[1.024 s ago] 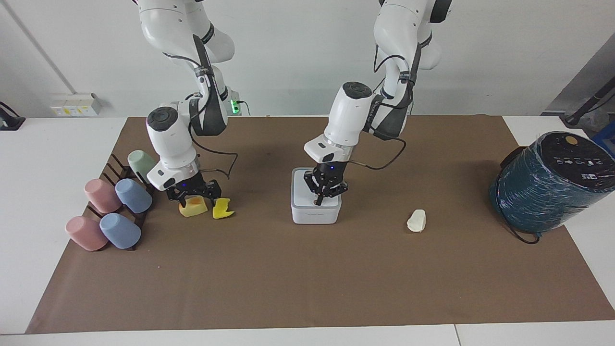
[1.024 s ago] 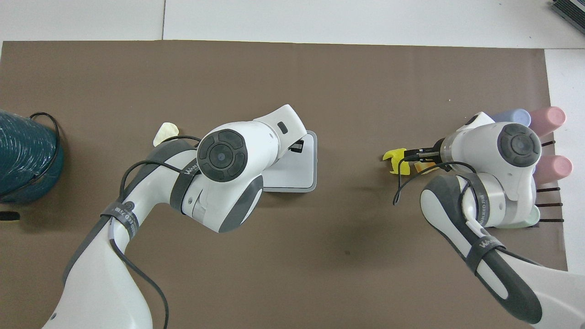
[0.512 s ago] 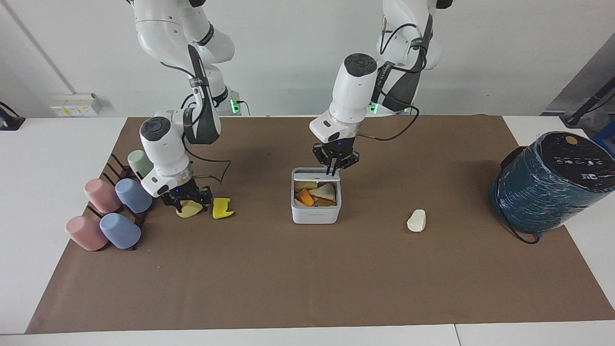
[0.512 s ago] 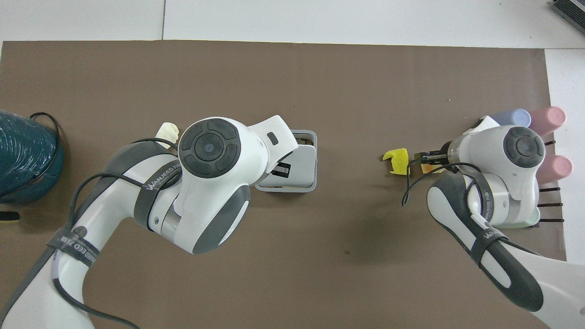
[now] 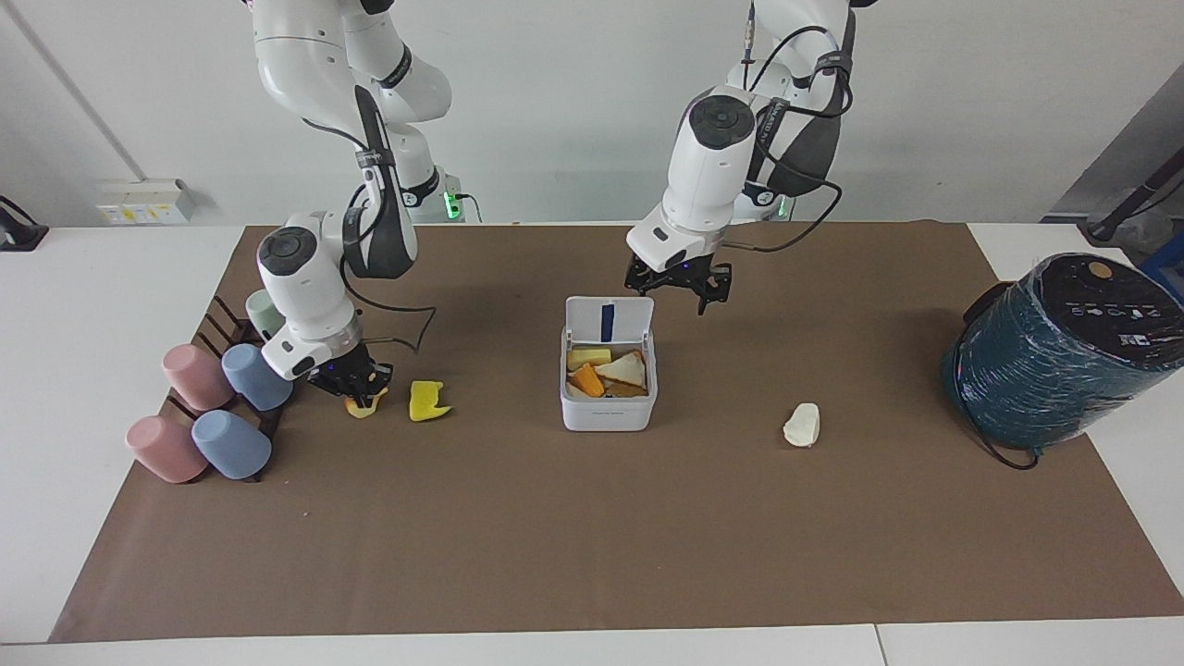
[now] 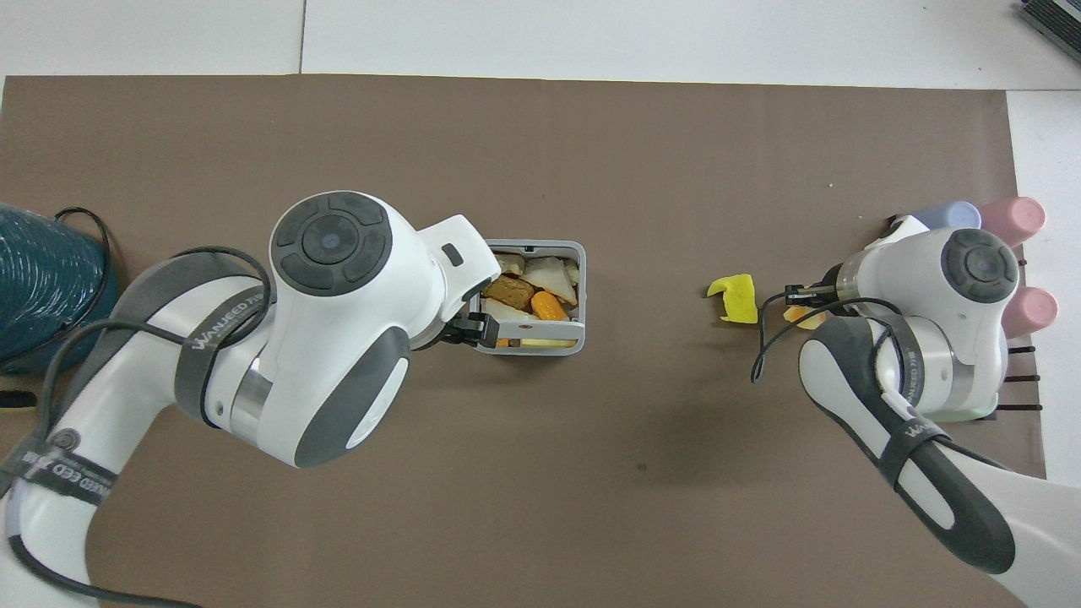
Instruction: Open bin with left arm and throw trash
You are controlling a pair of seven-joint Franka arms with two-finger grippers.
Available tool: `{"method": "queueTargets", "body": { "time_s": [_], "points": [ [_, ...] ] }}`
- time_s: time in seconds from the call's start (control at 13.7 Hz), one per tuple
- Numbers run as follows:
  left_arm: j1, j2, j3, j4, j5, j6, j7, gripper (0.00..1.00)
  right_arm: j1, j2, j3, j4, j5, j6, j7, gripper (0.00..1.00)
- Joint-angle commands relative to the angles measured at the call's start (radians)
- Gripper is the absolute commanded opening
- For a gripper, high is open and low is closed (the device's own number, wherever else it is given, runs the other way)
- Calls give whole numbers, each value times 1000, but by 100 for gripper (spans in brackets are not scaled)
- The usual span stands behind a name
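The white bin (image 5: 608, 414) stands mid-mat with its lid (image 5: 592, 324) upright and open; several food scraps lie inside. It also shows in the overhead view (image 6: 581, 279). My left gripper (image 5: 689, 294) is open and empty, raised over the mat just beside the lid, toward the left arm's end. My right gripper (image 5: 359, 387) is shut on the yellow-orange wedge (image 5: 363, 405) low at the mat, beside the cups. The bright yellow jagged piece (image 5: 427, 400) lies on the mat beside the wedge, also in the overhead view (image 6: 736, 297). The white lump (image 5: 801, 425) lies toward the left arm's end.
A big dark teal wrapped cylinder (image 5: 1064, 351) with a black cable stands at the left arm's end of the table. Several pastel cups (image 5: 231, 407) lie on a dark rack at the right arm's end. A brown mat (image 5: 592, 536) covers the table.
The bin's lid has swung up and open. My left gripper rose off it and drew back toward the robots. My right gripper closed on the yellow-orange wedge.
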Motion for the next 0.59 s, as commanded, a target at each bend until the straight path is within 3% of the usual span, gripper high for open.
{"method": "queueTargets", "body": {
  "time_s": [0.0, 0.22, 0.51],
  "points": [
    [56, -81, -3, -57, 8, -40, 5, 100, -4, -10, 10, 44, -4, -98, 41, 0],
    [141, -86, -3, -62, 16, -18, 7, 100, 8, -53, 20, 134, -2, -227, 107, 0],
    [294, -71, -6, -60, 16, 105, 140, 100, 124, -67, 26, 265, 12, -278, 312, 0]
  ]
}}
